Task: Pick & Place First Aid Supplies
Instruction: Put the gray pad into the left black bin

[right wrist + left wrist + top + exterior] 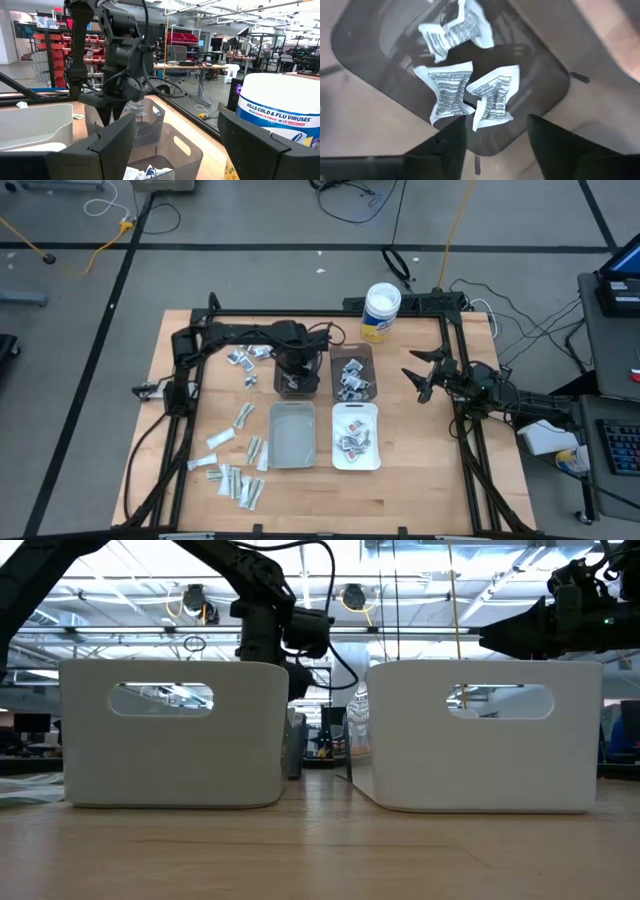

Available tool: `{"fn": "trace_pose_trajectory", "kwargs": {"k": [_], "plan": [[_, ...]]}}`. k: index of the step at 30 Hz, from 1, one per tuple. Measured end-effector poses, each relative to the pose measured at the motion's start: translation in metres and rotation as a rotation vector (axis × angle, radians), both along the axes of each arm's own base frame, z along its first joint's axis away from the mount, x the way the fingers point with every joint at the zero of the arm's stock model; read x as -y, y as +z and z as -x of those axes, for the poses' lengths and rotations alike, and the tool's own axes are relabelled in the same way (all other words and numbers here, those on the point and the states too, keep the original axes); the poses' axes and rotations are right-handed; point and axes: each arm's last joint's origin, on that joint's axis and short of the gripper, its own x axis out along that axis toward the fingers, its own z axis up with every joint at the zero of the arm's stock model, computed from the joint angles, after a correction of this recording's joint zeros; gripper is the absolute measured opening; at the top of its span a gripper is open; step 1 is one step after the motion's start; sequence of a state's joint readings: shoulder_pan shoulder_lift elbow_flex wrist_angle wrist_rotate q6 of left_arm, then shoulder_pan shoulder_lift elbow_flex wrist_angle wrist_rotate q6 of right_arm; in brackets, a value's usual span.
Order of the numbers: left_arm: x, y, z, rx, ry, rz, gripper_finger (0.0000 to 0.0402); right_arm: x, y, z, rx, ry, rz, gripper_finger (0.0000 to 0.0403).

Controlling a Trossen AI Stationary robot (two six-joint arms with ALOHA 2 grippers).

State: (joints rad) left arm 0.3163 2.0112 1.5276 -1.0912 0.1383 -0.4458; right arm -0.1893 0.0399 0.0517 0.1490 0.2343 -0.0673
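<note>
Two white bins (170, 735) stand nearest in the low view. Behind them, the left gripper (293, 376) hangs over the dark bin (540, 65), its fingers (445, 145) parted and empty above three white printed packets (451, 92) lying inside. More packets (238, 477) lie scattered on the desk (420, 450). The right gripper (418, 378) waits wide open beside the bins, holding nothing.

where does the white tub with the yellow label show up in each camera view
High view: the white tub stands at the table's back edge, behind the two dark bins.
Low view: not in it; the two pale bins fill the front.
Left wrist view: not in it.
Right wrist view: at the right edge, beside the right gripper's finger.
Shared landmark: the left gripper over the left dark bin, also seen in the right wrist view.
</note>
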Motion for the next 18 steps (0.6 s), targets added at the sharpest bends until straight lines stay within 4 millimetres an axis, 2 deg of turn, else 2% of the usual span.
{"fn": "trace_pose_trajectory", "kwargs": {"k": [4, 8, 12, 18], "plan": [[-0.004, 0.013, 0.005, 0.041, -0.052, -0.012, 0.0256, 0.0, 0.0, 0.0, 0.0, 0.0, 0.0, 0.0277], [-0.003, 0.028, 0.012, 0.059, -0.116, -0.021, 0.0281, 0.0, 0.0, 0.0, -0.002, 0.0, 0.0, 0.0278], [0.001, 0.045, 0.023, 0.067, -0.237, -0.041, 0.0293, 0.0, 0.0, 0.0, -0.002, 0.0, 0.0, 0.0278], [0.008, 0.052, 0.034, -0.021, -0.431, -0.064, 0.0294, 0.0, 0.0, 0.0, -0.003, 0.0, 0.0, 0.0277]]}}
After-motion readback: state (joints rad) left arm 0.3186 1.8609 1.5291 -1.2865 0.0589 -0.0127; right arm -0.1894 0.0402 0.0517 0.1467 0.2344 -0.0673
